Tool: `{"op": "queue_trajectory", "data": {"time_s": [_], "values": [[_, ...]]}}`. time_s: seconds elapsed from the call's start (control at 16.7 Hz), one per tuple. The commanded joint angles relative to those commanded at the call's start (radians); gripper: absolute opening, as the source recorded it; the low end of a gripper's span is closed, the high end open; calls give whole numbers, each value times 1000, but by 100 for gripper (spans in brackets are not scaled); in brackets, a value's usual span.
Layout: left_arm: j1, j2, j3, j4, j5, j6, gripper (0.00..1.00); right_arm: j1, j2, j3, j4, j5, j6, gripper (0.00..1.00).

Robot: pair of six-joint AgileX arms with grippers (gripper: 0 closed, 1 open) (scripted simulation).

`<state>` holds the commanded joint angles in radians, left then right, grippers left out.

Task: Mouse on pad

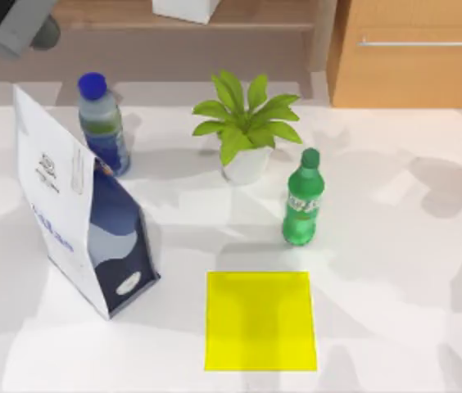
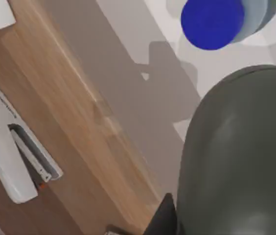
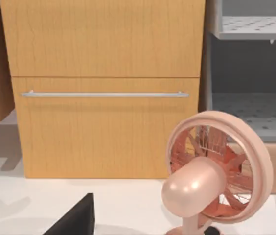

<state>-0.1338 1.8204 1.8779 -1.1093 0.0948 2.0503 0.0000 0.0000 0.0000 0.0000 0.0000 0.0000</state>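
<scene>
Left pincer point(image 1: 24, 24) at far left looks clamped on the mouse point(image 2: 236, 156), held high probably to clear the blue-capped bottle point(image 1: 102, 123) and bag point(image 1: 83, 205), yellow pad point(image 1: 260, 321) near centre of counter point(image 1: 395, 270) bare for it, right arm idle by fan point(image 3: 216, 171).

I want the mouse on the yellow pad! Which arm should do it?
Probably the left: the mouse looms close under the left wrist camera, by the left pincer at the far left. The right wrist camera faces the fan instead.
</scene>
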Motion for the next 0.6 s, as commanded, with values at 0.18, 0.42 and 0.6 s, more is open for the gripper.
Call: {"op": "queue_trajectory", "data": {"time_s": [0.18, 0.42, 0.6], "values": [[-187, -21, 29, 18, 48, 30, 0, 0, 0, 0, 0, 0, 0, 100], [-441, 53, -44, 8, 68, 84, 0, 0, 0, 0, 0, 0, 0, 100], [-599, 129, -138, -4, 32, 136, 0, 0, 0, 0, 0, 0, 0, 100]]}}
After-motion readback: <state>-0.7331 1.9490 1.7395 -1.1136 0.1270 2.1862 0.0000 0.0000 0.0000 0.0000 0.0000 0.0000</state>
